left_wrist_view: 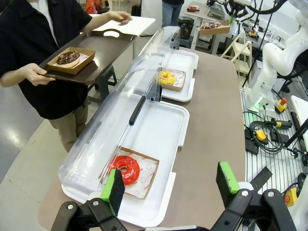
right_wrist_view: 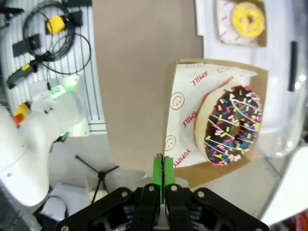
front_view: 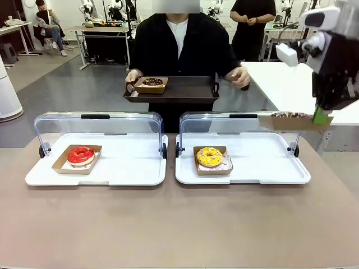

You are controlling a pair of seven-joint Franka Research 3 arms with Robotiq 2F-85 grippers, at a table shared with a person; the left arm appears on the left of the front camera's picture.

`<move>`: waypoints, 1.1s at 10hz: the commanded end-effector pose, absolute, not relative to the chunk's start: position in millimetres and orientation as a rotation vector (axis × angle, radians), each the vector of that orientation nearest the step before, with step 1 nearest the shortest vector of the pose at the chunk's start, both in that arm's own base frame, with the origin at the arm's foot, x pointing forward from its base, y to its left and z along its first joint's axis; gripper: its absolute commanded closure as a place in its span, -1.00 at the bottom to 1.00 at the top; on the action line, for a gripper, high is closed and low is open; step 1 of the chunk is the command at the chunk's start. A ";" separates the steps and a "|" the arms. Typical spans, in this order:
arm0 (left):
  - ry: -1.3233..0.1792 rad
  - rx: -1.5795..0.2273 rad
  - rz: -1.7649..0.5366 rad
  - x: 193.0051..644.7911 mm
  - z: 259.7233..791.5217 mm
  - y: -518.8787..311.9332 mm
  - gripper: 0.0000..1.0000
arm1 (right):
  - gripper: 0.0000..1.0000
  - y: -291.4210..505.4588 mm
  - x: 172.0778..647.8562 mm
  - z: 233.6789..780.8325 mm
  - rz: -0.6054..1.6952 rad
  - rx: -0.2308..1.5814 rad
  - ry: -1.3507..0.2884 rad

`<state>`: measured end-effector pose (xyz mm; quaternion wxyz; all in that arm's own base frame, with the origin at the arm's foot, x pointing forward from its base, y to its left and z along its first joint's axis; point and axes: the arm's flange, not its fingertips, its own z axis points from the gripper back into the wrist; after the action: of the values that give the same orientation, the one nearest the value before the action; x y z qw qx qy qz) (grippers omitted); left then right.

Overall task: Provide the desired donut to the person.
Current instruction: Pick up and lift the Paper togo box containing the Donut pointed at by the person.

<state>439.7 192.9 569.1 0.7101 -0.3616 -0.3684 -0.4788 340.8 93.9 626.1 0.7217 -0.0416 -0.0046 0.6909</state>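
My right gripper point(front_view: 320, 116) hangs high at the right, shut on the edge of a cardboard tray point(front_view: 294, 120) that carries a chocolate donut with coloured sprinkles point(right_wrist_view: 233, 125); the right wrist view shows my right gripper point(right_wrist_view: 162, 171) pinching the tray's rim. The person point(front_view: 179, 39) stands at the far side and holds a dark serving tray point(front_view: 185, 92) with a chocolate donut point(front_view: 152, 82) in a cardboard tray. My left gripper point(left_wrist_view: 171, 182) is open above the left end of the table, near a red donut point(left_wrist_view: 126, 169). A yellow donut point(front_view: 209, 157) lies in the right white tray.
Two white trays point(front_view: 129, 168) point(front_view: 269, 168) with raised clear lids point(front_view: 95, 120) stand side by side on the brown table. The red donut point(front_view: 81, 155) sits in the left one. A white table point(front_view: 280, 84) stands behind, to the right of the person.
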 end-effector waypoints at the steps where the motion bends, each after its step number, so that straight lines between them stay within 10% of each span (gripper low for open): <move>1: -0.823 -0.800 -1.066 439.0 570.5 193.0 -1.00 | 1.00 99.3 384.6 644.2 1.452 -0.095 0.039; 11: -0.823 -0.800 -1.066 439.0 570.5 193.0 -1.00 | 1.00 97.1 426.4 657.2 1.448 -0.088 -0.019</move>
<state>439.7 192.9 569.2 0.7101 -0.3616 -0.3684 -0.4788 429.9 98.6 657.8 0.7441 -0.0396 -0.0102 0.6668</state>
